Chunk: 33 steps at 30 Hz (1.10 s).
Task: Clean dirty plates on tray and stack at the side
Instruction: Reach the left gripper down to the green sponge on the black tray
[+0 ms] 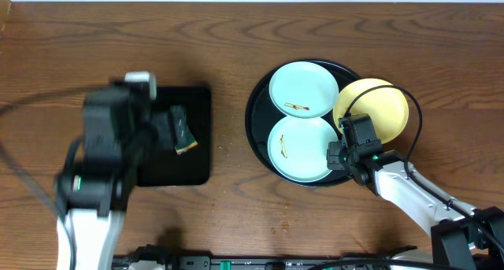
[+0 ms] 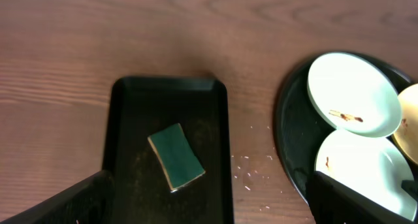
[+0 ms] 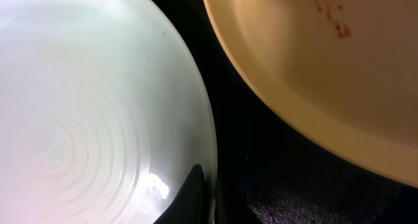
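Three plates lie on the round black tray. The far pale blue plate and the near pale blue plate carry brown specks. The pale yellow plate leans over the tray's right rim. My right gripper is shut on the near plate's right rim. In the right wrist view one finger lies on the plate, and the yellow plate shows reddish specks. My left gripper hangs open above a green sponge, apart from it.
The sponge lies in a rectangular black tray left of the round tray. White crumbs dot the wood between the two trays. The left arm covers part of the rectangular tray.
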Available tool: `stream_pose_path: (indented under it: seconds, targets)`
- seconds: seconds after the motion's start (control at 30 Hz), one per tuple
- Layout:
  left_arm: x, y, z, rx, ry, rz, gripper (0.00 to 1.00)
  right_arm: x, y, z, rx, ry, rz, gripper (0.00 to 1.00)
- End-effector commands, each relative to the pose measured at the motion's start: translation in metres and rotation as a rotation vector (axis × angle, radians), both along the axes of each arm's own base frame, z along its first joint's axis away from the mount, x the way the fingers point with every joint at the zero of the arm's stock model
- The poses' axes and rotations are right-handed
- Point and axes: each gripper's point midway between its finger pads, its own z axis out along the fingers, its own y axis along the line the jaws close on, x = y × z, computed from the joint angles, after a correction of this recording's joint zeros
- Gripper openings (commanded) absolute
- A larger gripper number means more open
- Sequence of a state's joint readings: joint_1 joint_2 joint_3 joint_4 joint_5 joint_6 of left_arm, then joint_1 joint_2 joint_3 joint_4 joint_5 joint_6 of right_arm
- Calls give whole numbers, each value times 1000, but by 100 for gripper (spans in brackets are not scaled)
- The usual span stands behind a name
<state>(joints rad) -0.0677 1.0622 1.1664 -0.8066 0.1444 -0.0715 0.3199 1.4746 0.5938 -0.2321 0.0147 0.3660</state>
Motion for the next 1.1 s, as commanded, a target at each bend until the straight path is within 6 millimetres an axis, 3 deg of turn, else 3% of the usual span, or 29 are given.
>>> stream_pose_path:
  seconds: [0.0,0.13,0.3,0.6,0.8,1.07]
  targets:
    - [12,-11,-20,-37,98,-37,93,-8,-1,-7,-19,28,31,4]
    - [10,-9,-68,-23,301,-22,93,-8,-1,-8,-19,28,31,4]
    - [3,14,-129,25,552,199,93,-7,-1,-7,-18,26,31,5]
    - [18,12,-202,38,728,236,91,-7,-1,-7,-18,24,31,6]
    - [17,13,-232,52,799,238,69,-7,-1,-7,-18,24,31,6]
    - [13,26,-243,133,824,267,68,-7,-1,-7,-18,24,31,7]
